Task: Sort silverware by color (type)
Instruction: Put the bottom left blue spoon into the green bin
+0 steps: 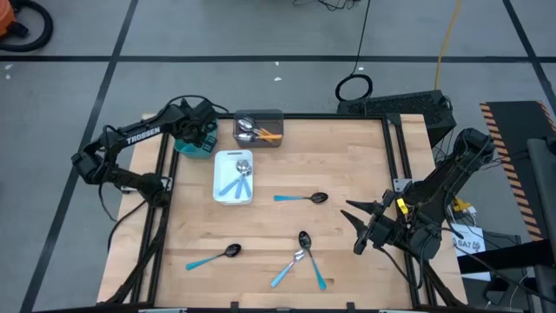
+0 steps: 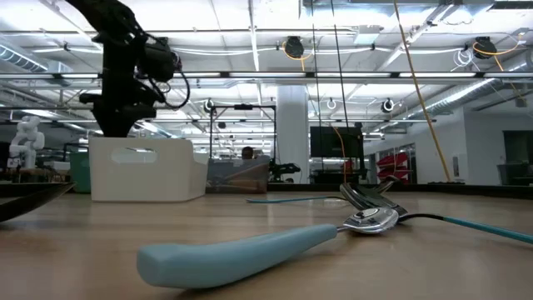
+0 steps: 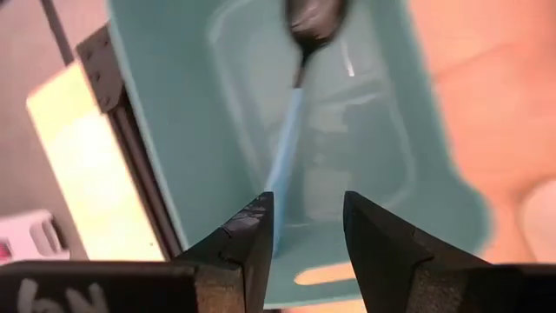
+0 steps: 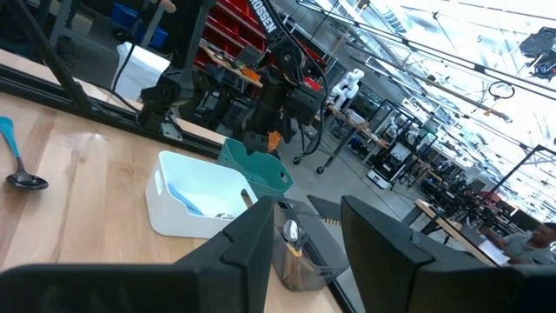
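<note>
Left gripper (image 3: 304, 230) is what I'm watching right now: from its wrist cam the two fingers stand apart with nothing between them, right over the teal tray (image 3: 174, 156). One black-bowled spoon (image 3: 300, 78) with a light-blue handle lies inside it, free of the fingers. No other view lets me see into that tray.

From overhead, the left gripper (image 1: 198, 132) sits above the teal tray (image 1: 193, 148) at the table's far left corner. I count three trays in a cluster: teal, the white tray (image 1: 233, 196) and the grey tray (image 1: 261, 116). The white one has light-blue-handled pieces in it and the grey one has orange-handled pieces, but they overlap too much for me to count. Loose on the wood I get four: one lone spoon (image 1: 301, 198) mid-table, one near-left spoon (image 1: 213, 256), and a crossed pair (image 1: 300, 256) near the front edge. The right gripper (image 1: 365, 228) waits at the right side, fingers spread, empty.

Table-level cam only gives me a big blue handle (image 2: 241, 250) up close with a fork-like head (image 2: 371, 200) behind it, plus the white tray (image 2: 146, 171) and the left arm above it.

Right wrist cam shows its own fingers apart, and beyond them all three trays, with the left arm over the teal one.
</note>
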Action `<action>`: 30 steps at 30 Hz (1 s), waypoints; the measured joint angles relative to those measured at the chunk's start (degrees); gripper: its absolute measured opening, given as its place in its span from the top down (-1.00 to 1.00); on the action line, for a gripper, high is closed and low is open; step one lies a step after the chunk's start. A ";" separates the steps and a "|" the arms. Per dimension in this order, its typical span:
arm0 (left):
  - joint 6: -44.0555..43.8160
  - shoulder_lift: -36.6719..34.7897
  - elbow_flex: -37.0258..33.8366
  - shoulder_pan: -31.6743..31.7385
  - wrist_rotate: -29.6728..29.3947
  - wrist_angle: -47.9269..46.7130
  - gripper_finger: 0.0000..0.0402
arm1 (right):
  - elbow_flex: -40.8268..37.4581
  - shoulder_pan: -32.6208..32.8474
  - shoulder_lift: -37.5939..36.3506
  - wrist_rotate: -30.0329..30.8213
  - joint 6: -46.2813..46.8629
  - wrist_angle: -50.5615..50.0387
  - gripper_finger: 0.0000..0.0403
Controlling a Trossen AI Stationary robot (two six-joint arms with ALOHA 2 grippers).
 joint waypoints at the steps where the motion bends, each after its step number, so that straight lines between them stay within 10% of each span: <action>1: 0.00 -0.39 0.00 -1.46 -0.14 0.00 0.30 | 0.00 0.00 0.00 -0.02 0.12 -0.02 0.35; 30: -24.55 -4.90 0.07 -66.18 -10.24 2.53 0.30 | 0.00 0.00 0.00 -0.06 7.64 -4.74 0.35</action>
